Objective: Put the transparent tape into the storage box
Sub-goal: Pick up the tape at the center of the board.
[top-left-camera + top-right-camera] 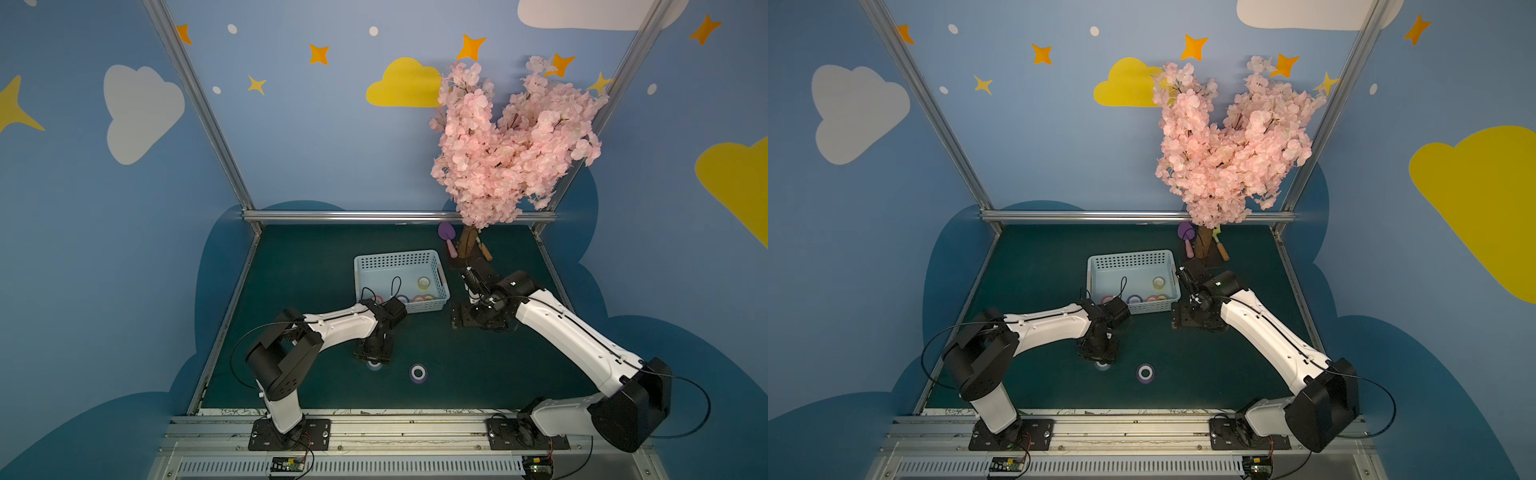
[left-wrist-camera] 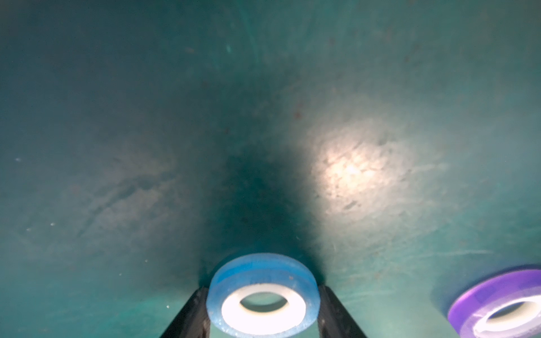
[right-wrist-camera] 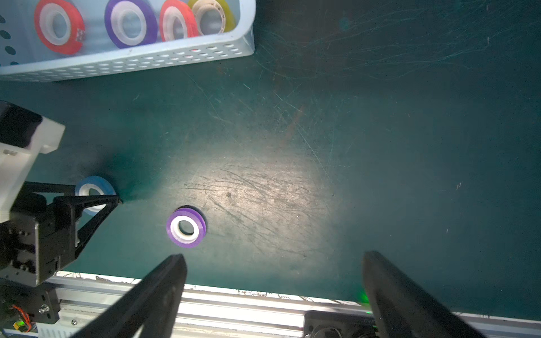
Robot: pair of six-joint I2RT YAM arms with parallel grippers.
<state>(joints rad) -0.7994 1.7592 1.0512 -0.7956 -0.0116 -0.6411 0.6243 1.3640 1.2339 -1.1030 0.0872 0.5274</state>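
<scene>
The left gripper (image 2: 263, 288) is down on the green mat (image 1: 307, 266), its jaws pressed against both sides of a blue tape roll (image 2: 263, 270) lying flat, so the pick-up seems to be in hand. Next comes a straight lift, then a carry over the near wall of the pale blue storage box (image 1: 397, 254), which stands farther back and holds several coloured rolls. A purple tape roll (image 1: 418, 372) lies just beside. The right gripper (image 3: 275, 256) hangs wide open and empty beside the box, possibly in the way.
</scene>
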